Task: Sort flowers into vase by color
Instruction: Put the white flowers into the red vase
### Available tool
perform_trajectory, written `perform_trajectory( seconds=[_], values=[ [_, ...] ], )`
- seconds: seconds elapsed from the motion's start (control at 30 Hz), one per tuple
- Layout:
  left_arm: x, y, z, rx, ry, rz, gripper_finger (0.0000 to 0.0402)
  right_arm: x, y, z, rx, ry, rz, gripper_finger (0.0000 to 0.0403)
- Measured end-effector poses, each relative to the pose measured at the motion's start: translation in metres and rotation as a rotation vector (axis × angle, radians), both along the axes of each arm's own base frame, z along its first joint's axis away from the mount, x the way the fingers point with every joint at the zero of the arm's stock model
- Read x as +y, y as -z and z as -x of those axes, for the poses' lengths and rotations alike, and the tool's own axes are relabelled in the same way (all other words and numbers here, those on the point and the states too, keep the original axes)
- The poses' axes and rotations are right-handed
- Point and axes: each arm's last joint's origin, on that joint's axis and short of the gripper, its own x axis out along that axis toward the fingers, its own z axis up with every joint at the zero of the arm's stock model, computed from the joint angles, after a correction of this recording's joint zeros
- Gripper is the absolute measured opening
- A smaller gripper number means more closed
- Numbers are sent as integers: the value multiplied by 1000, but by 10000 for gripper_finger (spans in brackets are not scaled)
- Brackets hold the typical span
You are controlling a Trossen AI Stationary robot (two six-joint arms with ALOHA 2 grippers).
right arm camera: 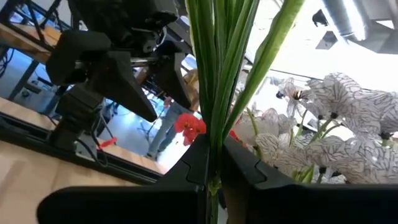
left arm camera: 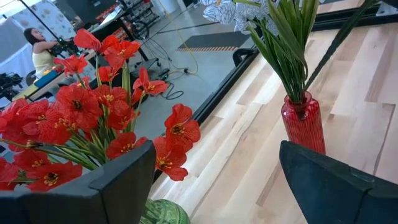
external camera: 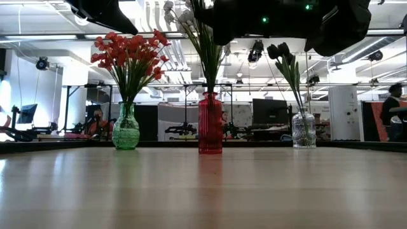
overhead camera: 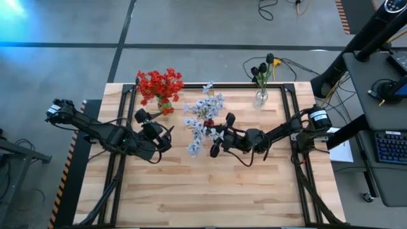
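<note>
Red flowers (overhead camera: 159, 84) stand in a green vase (external camera: 126, 130) at the far left. Pale blue-white flowers (overhead camera: 203, 117) stand with their stalks in a red vase (external camera: 210, 124) at the middle. Dark buds (overhead camera: 262, 67) stand in a clear vase (external camera: 304, 130) at the far right. My right gripper (right arm camera: 214, 158) is above the red vase, shut on the pale flowers' green stalks. It also shows in the high view (overhead camera: 215, 141). My left gripper (left arm camera: 217, 180) is open and empty, just near of the red flowers (left arm camera: 81, 118), and also shows in the high view (overhead camera: 149, 124). My right gripper pinches the green stalks (right arm camera: 217, 124) of the pale flowers between its two fingers, below the blooms (right arm camera: 348, 106). The fingers come level from the table's right and lie across the stalks. The stalks stand upright, and their lower ends reach into the red vase's neck (external camera: 210, 95).
The three vases stand in a row along the table's far side. The wooden table top (overhead camera: 210, 191) nearer than the arms is bare. A black frame rail (overhead camera: 289, 95) borders the table. People sit at desks in the room beyond (external camera: 394, 102).
</note>
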Motion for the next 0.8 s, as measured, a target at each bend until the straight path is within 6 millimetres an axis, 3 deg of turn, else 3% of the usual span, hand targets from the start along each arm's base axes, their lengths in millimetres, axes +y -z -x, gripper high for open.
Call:
perform_trajectory(
  seconds=[0.8],
  values=[
    [0, 0, 0, 2, 0, 0, 322, -10, 4, -2, 24, 27, -55, 18]
  ],
)
